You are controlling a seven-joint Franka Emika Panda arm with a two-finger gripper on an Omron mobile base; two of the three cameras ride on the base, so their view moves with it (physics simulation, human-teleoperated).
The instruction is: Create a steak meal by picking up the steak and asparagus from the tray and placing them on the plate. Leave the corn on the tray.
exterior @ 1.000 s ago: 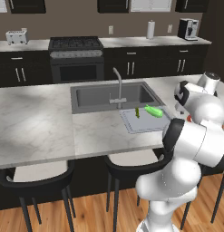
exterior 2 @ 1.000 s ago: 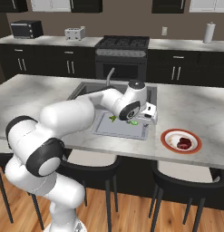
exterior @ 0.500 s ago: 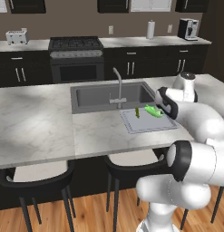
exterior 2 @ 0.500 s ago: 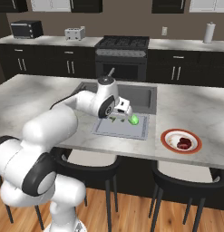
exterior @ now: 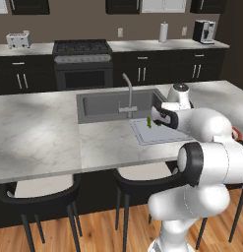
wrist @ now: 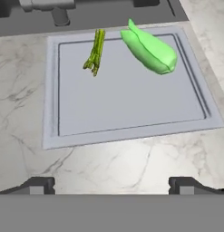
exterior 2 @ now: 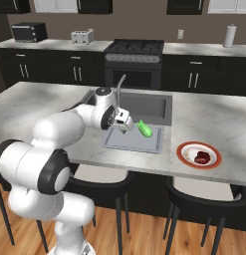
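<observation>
Steak meal assembly, step in hand: fetching the asparagus. The steak [exterior 2: 202, 159] already lies on the plate [exterior 2: 184, 154], which sits on the counter [exterior 2: 209, 119] well apart from the tray [exterior 2: 144, 144] and to its right in the right base view. The gripper [wrist: 111, 185] hangs empty above the near edge of the tray, its jaws spread wide.

In the hand view, the asparagus [wrist: 94, 52] lies in the far left part of the tray [wrist: 131, 104], its stalks running roughly away from the camera, the tips toward the tray's middle. The corn [wrist: 149, 49] lies in the far right part, near the asparagus but apart from it. Beyond the tray's far edge is the sink [exterior: 113, 103] with its faucet [exterior: 127, 91].

To do this step well, the gripper should probably travel forward and to the left until it is centred over the middle of the stalks, with the fingers set across the stalks, not along them. The bundle is thin and lies flat, so the descent likely needs to go almost to the tray floor before closing. Keeping to the asparagus's left side of the gap should avoid nudging the corn, which must remain on the tray.
</observation>
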